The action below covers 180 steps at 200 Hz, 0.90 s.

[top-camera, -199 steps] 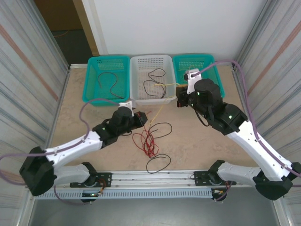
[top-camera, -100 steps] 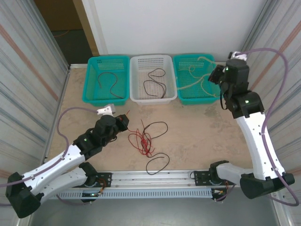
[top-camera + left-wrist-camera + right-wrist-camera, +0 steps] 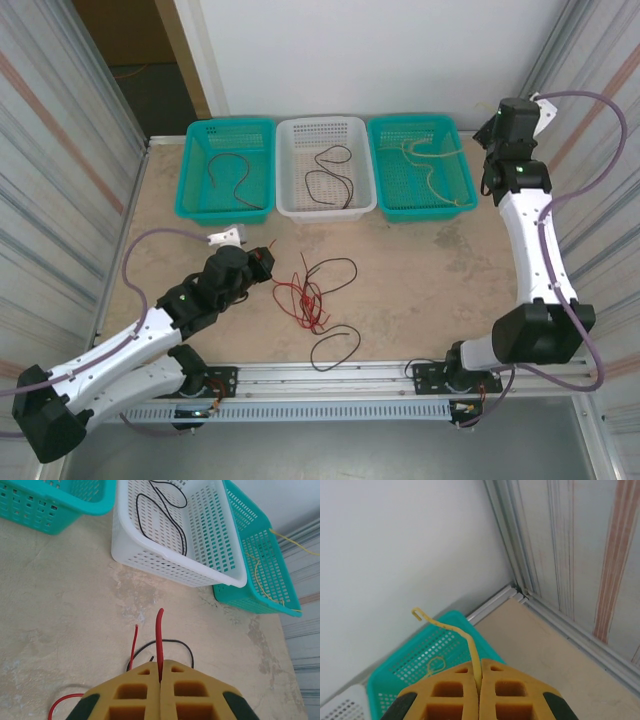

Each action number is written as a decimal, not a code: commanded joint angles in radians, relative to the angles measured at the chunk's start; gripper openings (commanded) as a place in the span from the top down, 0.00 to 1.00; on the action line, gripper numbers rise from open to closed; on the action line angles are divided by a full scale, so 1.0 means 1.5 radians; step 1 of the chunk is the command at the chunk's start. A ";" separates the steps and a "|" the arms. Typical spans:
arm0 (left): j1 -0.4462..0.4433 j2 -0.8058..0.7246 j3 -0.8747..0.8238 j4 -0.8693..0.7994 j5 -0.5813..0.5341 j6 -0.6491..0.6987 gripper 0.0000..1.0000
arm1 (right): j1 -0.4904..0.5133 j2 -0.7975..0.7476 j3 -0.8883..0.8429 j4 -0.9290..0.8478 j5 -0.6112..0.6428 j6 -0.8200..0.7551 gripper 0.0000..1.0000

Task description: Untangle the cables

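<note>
White basket (image 3: 318, 121) holds a black cable (image 3: 335, 186); right teal basket (image 3: 415, 119) a yellow cable (image 3: 475, 662) pinched by right fingers (image 3: 447, 692); left fingers (image 3: 132, 692) pinch a red cable (image 3: 159, 640).

Bright, even overhead light; soft faint shadows; all views sharp; slight wide-angle edge distortion.

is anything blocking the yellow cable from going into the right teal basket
Nothing visible does. The right pincer grips one end of the yellow cable near the right teal basket, and the cable's other end lies inside it.
</note>
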 commanded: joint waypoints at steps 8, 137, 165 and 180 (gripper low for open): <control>0.003 -0.001 -0.011 0.010 -0.001 0.012 1.00 | -0.033 0.044 0.003 0.090 -0.047 0.108 1.00; 0.003 0.050 0.045 0.024 0.022 0.054 1.00 | -0.016 0.129 -0.111 0.103 -0.155 0.091 0.47; 0.004 0.070 0.083 0.014 0.023 0.079 1.00 | -0.005 0.069 -0.150 0.058 -0.148 0.061 0.40; 0.006 0.083 0.113 0.007 0.031 0.101 1.00 | -0.002 0.026 -0.176 0.049 -0.167 0.039 0.38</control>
